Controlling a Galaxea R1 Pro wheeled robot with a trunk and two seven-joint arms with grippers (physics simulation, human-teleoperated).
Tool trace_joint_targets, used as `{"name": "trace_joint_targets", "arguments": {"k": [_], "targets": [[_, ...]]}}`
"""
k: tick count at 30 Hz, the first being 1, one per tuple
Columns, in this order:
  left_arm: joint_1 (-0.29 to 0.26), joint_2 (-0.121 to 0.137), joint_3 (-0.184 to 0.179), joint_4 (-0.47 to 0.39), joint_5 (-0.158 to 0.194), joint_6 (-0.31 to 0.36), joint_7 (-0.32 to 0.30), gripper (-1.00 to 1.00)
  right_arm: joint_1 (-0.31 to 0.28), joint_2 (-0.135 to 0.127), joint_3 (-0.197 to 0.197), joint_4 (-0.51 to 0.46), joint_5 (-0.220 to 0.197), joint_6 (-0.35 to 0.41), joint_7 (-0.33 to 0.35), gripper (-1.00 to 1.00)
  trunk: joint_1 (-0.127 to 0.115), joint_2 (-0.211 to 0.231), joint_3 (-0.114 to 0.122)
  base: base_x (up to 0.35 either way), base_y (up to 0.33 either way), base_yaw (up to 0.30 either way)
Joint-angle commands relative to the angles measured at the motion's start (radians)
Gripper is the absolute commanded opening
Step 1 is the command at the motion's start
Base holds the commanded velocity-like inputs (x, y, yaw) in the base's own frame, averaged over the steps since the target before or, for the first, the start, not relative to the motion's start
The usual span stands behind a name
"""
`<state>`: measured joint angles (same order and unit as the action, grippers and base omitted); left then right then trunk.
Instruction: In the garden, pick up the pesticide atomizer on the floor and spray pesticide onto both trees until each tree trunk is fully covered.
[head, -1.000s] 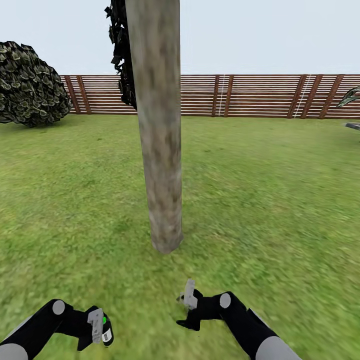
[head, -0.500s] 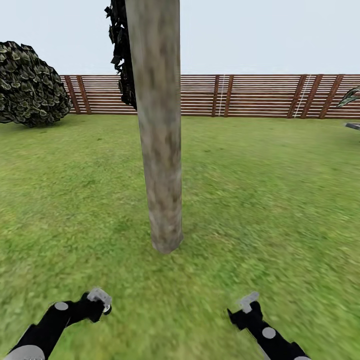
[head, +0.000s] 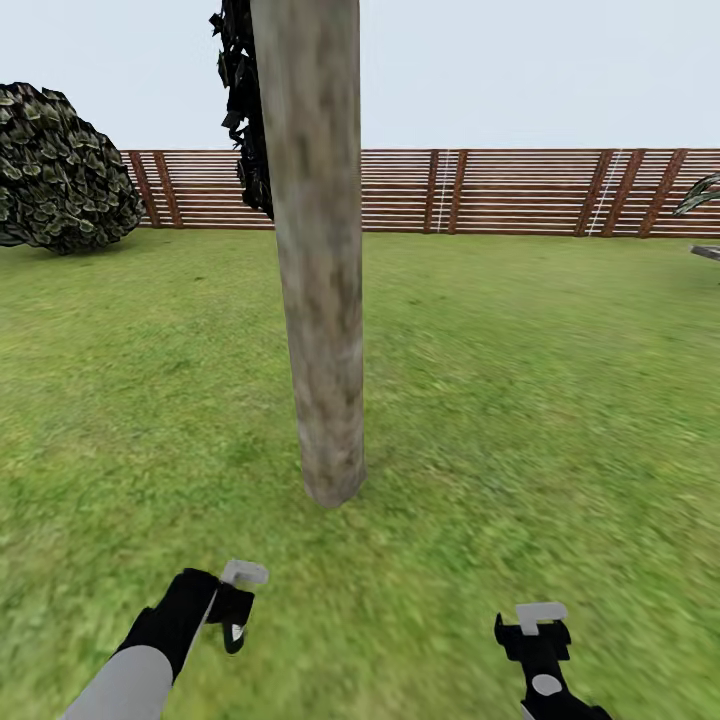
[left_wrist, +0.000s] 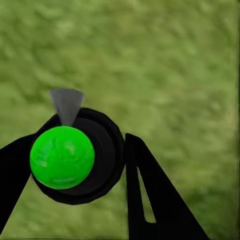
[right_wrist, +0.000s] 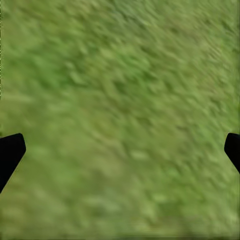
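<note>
Centrally, the tree trunk (head: 322, 260) rises from the floor (head: 520, 400); fence (head: 500, 190) and bush (head: 62, 170) behind. Lower left, left gripper (head: 236, 608) fingers clamp the pesticide atomizer (left_wrist: 75, 155); lower right, right gripper (head: 538, 625) fingers spread wide.

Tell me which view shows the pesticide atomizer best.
The left wrist view: the pesticide atomizer sits large between the left tool's fingers. The head view catches just a dark sliver of it. The right wrist view shows grass.

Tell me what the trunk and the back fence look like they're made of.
Tree trunk: rough matte bark, judging by its blotchy grey-tan mottling, though the render is blurry. Fence: probably stained wood, given the red-brown horizontal slats between darker posts, with no shine.
</note>
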<state>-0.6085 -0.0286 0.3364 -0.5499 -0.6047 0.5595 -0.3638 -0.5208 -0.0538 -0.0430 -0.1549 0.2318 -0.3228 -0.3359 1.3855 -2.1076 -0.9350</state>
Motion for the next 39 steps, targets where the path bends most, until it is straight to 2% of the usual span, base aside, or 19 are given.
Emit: {"name": "trace_joint_targets", "arguments": {"k": [1,2,4,5,8,11,18,20,21,25,26,34,39], "targets": [[-0.025,0.0,0.011,0.001,-0.001,0.045,-0.01,-1.0,-0.001,0.0,-0.005,0.002,0.003,-0.002,0.005,1.0,0.0,0.0,-0.001,0.0,0.0,0.0],[-0.06,0.0,0.011,-0.002,0.02,0.122,-0.01,-1.0,-0.001,-0.001,-0.005,0.003,-0.013,-0.002,0.037,1.0,0.0,0.0,-0.001,0.0,0.0,0.0],[-0.077,-0.003,0.008,-0.006,0.029,0.161,-0.01,-1.0,-0.001,-0.003,-0.006,0.003,-0.032,-0.002,0.058,1.0,0.0,0.0,-0.001,0.0,0.0,0.0],[-0.102,-0.005,0.008,-0.018,0.035,0.187,-0.01,-1.0,-0.001,-0.009,-0.007,0.002,-0.069,-0.002,0.072,1.0,0.0,0.0,-0.001,0.053,0.0,0.0],[-0.121,-0.004,0.011,-0.039,0.041,0.199,-0.011,-1.0,-0.001,-0.036,-0.008,0.003,-0.139,-0.001,0.079,1.0,0.0,0.0,-0.001,0.195,0.0,0.0],[-0.126,-0.008,0.014,-0.054,0.042,0.202,-0.011,-1.0,-0.001,-0.041,-0.005,0.012,-0.181,-0.002,0.082,1.0,0.0,0.0,-0.001,0.301,-0.006,0.0],[-0.132,-0.014,0.01,-0.063,0.042,0.203,-0.015,-1.0,0.001,-0.037,-0.003,0.054,-0.192,-0.004,0.086,1.0,0.0,0.0,-0.001,0.198,-0.167,0.0],[-0.131,-0.014,0.011,-0.091,0.043,0.203,-0.017,-1.0,0.002,-0.037,-0.003,0.056,-0.192,-0.004,0.086,1.0,0.0,0.0,-0.001,-0.012,-0.266,0.0],[-0.155,-0.035,0.009,-0.125,0.049,0.204,-0.018,-1.0,0.002,-0.037,-0.003,0.057,-0.192,-0.004,0.086,1.0,0.0,0.0,-0.001,0.022,-0.012,0.0],[-0.167,-0.048,0.009,-0.125,0.049,0.204,-0.018,-1.0,0.002,-0.037,-0.003,0.057,-0.192,-0.004,0.086,1.0,0.0,0.0,-0.001,0.013,-0.003,0.0],[-0.154,-0.051,0.006,-0.216,0.095,0.211,-0.018,-1.0,0.004,-0.037,-0.003,0.057,-0.193,-0.004,0.083,1.0,0.0,0.0,-0.001,0.091,0.0,0.0],[-0.154,-0.053,0.004,-0.216,0.095,0.21,-0.018,-1.0,0.004,-0.037,-0.003,0.057,-0.193,-0.004,0.083,1.0,0.0,0.0,-0.001,0.103,-0.14,-0.151],[-0.154,-0.053,0.004,-0.216,0.095,0.21,-0.018,-1.0,0.004,-0.037,-0.003,0.057,-0.193,-0.004,0.083,1.0,0.0,0.0,-0.001,-0.145,-0.238,-0.265]]}}
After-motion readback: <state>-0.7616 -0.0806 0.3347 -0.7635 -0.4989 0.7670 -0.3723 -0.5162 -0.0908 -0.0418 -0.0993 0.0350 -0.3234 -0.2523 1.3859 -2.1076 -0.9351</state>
